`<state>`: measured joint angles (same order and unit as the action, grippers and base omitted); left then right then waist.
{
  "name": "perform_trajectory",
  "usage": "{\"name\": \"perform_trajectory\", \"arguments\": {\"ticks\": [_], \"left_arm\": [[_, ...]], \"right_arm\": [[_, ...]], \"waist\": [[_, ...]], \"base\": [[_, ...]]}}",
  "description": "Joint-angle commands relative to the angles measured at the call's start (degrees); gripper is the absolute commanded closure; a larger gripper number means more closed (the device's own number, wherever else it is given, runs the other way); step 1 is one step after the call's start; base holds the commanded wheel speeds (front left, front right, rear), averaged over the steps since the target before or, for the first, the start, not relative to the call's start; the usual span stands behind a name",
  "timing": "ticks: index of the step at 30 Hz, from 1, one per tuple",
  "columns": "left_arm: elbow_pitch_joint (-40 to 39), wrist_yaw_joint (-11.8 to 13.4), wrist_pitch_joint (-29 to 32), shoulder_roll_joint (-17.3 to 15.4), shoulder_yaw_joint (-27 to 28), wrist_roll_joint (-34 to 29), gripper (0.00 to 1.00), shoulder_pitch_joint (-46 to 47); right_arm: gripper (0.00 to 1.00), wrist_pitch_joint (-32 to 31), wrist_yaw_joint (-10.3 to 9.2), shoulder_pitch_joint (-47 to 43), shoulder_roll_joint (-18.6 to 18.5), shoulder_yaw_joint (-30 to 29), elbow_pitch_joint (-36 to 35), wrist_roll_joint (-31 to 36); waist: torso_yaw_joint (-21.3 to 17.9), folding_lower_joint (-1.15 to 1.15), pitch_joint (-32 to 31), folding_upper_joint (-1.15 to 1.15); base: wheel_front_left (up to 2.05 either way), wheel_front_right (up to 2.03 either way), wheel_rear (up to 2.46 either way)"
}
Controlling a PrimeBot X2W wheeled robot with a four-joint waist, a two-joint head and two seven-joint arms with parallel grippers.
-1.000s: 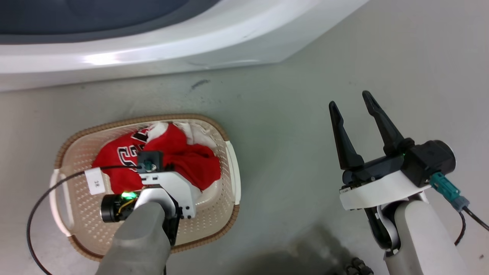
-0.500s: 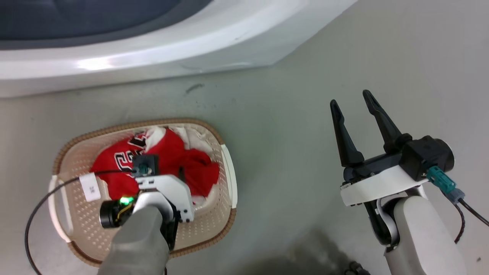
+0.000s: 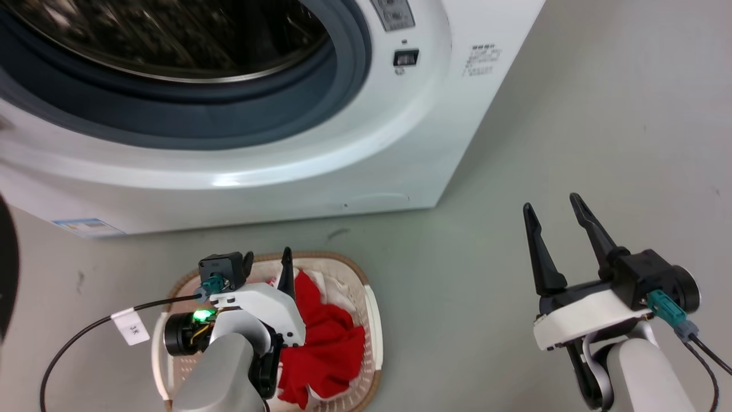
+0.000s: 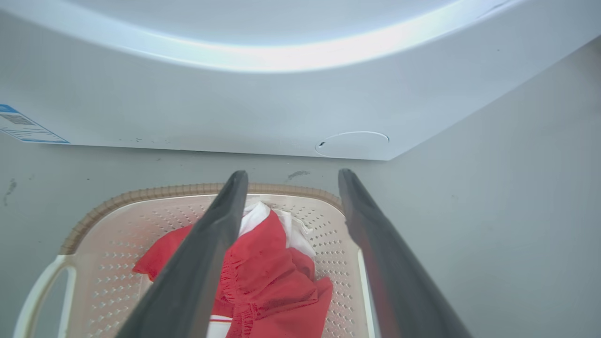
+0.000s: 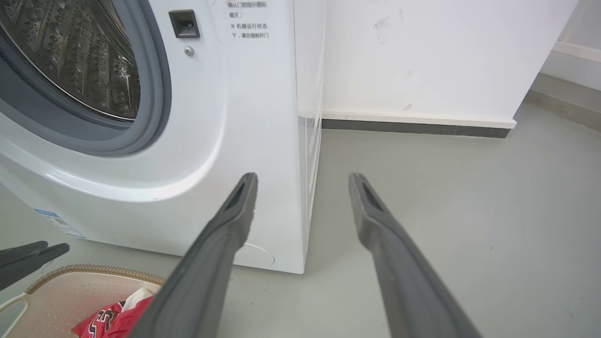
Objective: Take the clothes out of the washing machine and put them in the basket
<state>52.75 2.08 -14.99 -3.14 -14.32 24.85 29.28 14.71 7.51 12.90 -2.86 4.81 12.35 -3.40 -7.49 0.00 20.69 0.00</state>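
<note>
While the left arm lifts in front of the washing machine [image 3: 343,143], the head view shows its pale forearm rising from the bottom edge. The left hand [image 3: 267,254] is over the basket [image 3: 373,309], its dark fingers pointing toward the machine's base. They are spread, with nothing between them. The basket stands on the floor [image 3: 514,143] just before the machine's front panel. Inside it lies the red jersey [image 3: 331,343], with the white garment [image 3: 330,283] tucked at the side nearest the machine. Off the machine's right corner, the right hand [image 3: 550,203] hovers above bare floor, fingers wide and empty, wrist level.

From the left wrist, the left hand [image 4: 292,174] looks along its parted fingers at the lower front of the washing machine [image 4: 235,103]. The basket [image 4: 155,191] sits beneath them, holding the crumpled jersey [image 4: 277,281] and the white garment [image 4: 256,213].

From the right wrist, the right hand [image 5: 304,176] points at the right front corner of the washing machine [image 5: 253,94], fingers well apart and gripping nothing. The steel drum [image 5: 70,56] shows through the grey-ringed opening. Below the machine's front, the basket [image 5: 84,270] and a fold of jersey [image 5: 112,319] appear, with the left hand's fingertips [image 5: 28,253] above them.
</note>
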Motion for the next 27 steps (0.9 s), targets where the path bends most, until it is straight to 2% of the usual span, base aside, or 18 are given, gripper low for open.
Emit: {"name": "perform_trajectory", "arguments": {"ticks": [1, 4, 5, 14, 20, 27], "left_arm": [[-2.7, 0.3, -0.3, -0.3, 0.9, -1.2, 0.00, -1.3], [-10.9, 0.9, -0.2, -0.3, 3.4, -4.4, 0.00, -4.8], [-15.9, 1.3, -0.2, -0.3, 5.2, -6.5, 0.00, -6.6], [-34.1, 1.4, -0.2, 0.1, 9.8, -14.1, 0.00, -13.9], [-41.1, 0.9, -0.2, 0.0, 10.0, -18.0, 0.00, -18.3], [-43.3, 0.5, -0.2, -0.4, 10.0, -19.8, 0.00, -22.3]], "right_arm": [[0.00, -0.1, -0.04, -1.0, 0.0, -0.4, -0.5, 0.6], [0.00, -0.9, -0.04, -2.4, 0.0, -1.3, -1.5, 1.0], [0.00, -1.4, -0.04, -3.0, 0.0, -1.9, -2.4, 1.3], [0.00, -3.7, -0.04, -6.6, 0.0, -3.3, -6.0, 2.4], [0.00, -5.0, -0.04, -9.0, 0.0, -4.3, -7.2, 3.1], [0.00, -6.0, -0.04, -11.6, 0.0, -4.5, -8.0, 3.6]], "waist": [[2.2, 0.00, -4.4, 0.00], [2.7, 0.00, -6.5, 0.00], [3.1, 0.00, -7.6, 0.00], [4.1, 0.00, -12.7, 0.00], [4.3, 0.00, -16.1, 0.00], [4.5, 0.00, -19.0, 0.00]], "base": [[0.00, 0.00, 0.00], [0.00, 0.00, 0.00], [0.00, 0.00, 0.00], [0.00, 0.00, 0.00], [0.00, 0.00, 0.00], [0.00, 0.00, 0.00]]}}
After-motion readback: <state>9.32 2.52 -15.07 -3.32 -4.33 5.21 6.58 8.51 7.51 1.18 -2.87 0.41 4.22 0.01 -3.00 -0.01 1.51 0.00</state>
